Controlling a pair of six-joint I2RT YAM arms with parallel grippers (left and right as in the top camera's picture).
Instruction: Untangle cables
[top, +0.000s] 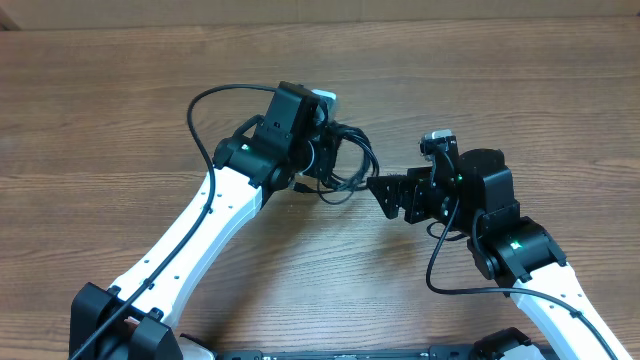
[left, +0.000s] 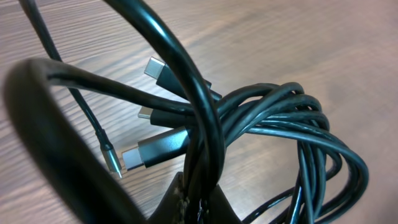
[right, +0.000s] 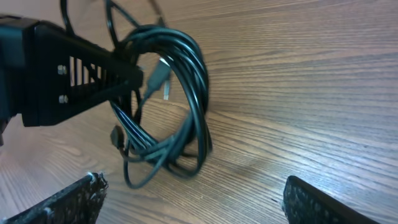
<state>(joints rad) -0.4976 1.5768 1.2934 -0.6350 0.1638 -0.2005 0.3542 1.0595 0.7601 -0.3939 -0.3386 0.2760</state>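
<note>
Cables (top: 350, 165) in tangled coil, clenched in left gripper (right: 127, 78) — right gripper (top: 385, 190) released, jaws wide, just beside

Cables (left: 273, 118) — near loop blurred, coil cut off at bottom edge

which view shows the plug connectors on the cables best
Left wrist: several plug connectors sit close up, with their metal tips clear. Right wrist shows only small plugs hanging inside the coiled cables. Overhead shows just the dark bundle, with the plugs too small to make out.
</note>
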